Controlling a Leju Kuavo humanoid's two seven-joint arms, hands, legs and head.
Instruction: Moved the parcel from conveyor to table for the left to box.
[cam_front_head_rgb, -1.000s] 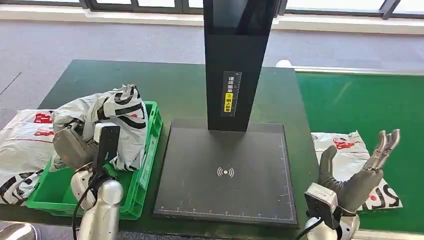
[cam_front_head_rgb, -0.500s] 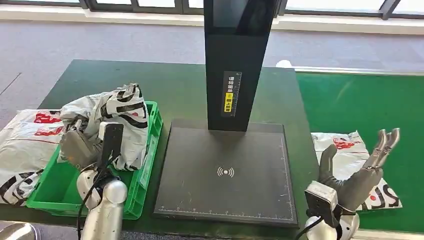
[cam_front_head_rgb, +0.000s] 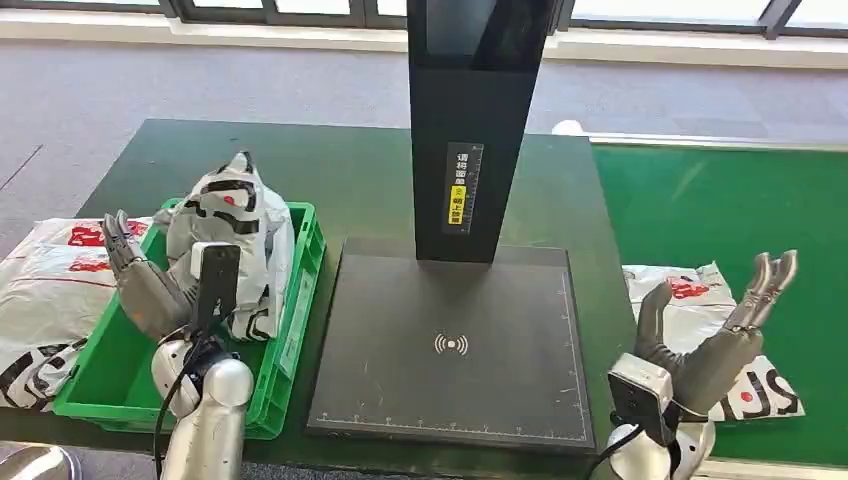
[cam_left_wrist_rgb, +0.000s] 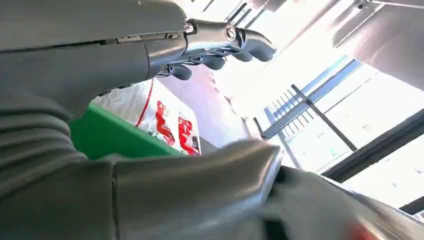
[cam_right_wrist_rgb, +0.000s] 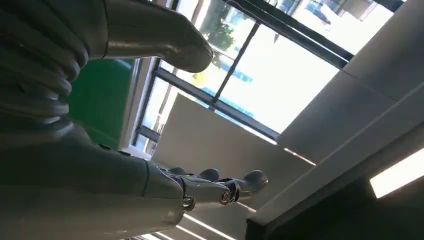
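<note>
A white parcel with black print stands slumped in the green box at the table's left. My left hand is just left of it with fingers spread, holding nothing; the left wrist view shows its fingers straight and apart above the box's green wall. Another white parcel with red marks lies on the green conveyor at the right. My right hand hovers over that parcel's near end, fingers up and apart, empty; its fingers stretch out in the right wrist view.
A black scanner stand with a flat base plate and tall column takes up the table's middle. More white parcels lie piled left of the box. The dark green table stretches behind.
My left hand has let go of the parcel: its fingers opened and it drew away to the left. The parcel settled more upright in the box. The right hand barely shifted.
</note>
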